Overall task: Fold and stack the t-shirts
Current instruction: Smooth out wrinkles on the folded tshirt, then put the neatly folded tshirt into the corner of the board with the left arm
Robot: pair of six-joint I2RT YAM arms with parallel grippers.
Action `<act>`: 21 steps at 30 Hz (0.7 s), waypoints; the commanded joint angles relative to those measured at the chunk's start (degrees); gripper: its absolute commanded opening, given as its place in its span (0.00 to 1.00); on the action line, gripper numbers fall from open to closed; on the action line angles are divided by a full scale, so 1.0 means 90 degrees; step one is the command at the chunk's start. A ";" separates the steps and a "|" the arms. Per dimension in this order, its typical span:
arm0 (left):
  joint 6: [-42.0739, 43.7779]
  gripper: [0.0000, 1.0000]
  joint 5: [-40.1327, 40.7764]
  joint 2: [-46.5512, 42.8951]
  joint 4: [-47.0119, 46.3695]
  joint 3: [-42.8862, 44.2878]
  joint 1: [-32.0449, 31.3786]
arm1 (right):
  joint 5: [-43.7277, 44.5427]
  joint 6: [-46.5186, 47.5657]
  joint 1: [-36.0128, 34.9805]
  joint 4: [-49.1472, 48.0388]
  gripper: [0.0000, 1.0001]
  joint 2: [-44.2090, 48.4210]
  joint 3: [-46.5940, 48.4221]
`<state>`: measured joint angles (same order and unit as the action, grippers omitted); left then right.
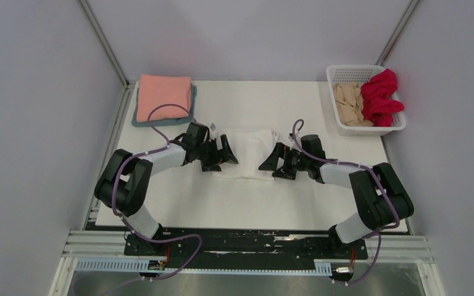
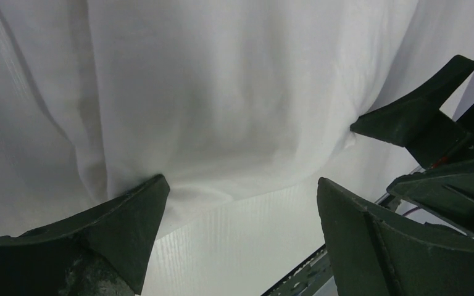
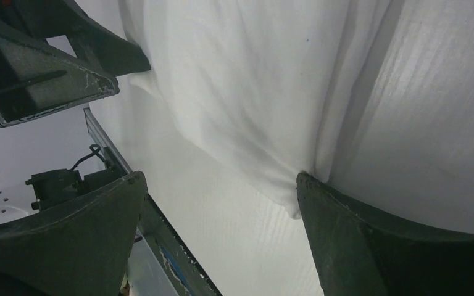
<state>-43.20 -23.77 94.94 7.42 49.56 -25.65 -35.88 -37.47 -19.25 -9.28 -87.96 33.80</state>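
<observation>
Legible text: none could be read in any of the three views.
small white tag (image 1: 213, 127) on the left arm's wrist: too small to read.
</observation>
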 commanded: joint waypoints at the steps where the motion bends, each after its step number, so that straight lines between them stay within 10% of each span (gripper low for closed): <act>1: -0.0015 1.00 0.0437 -0.0027 -0.0104 -0.0322 0.0068 | 0.0248 -0.0040 0.0233 -0.0279 1.00 -0.0163 -0.0288; 13: 0.0356 1.00 0.2087 -0.1413 0.0909 0.0215 0.0180 | 0.2044 0.0468 0.0253 0.1669 1.00 0.2105 0.0155; 21: 0.0610 1.00 0.2725 0.0244 0.1441 0.1402 0.0571 | 0.3361 0.0705 0.0253 0.2591 1.00 0.3790 0.0053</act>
<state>-40.36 -3.68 88.31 16.47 55.44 -21.54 -12.82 -33.65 -17.15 8.67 -58.15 33.41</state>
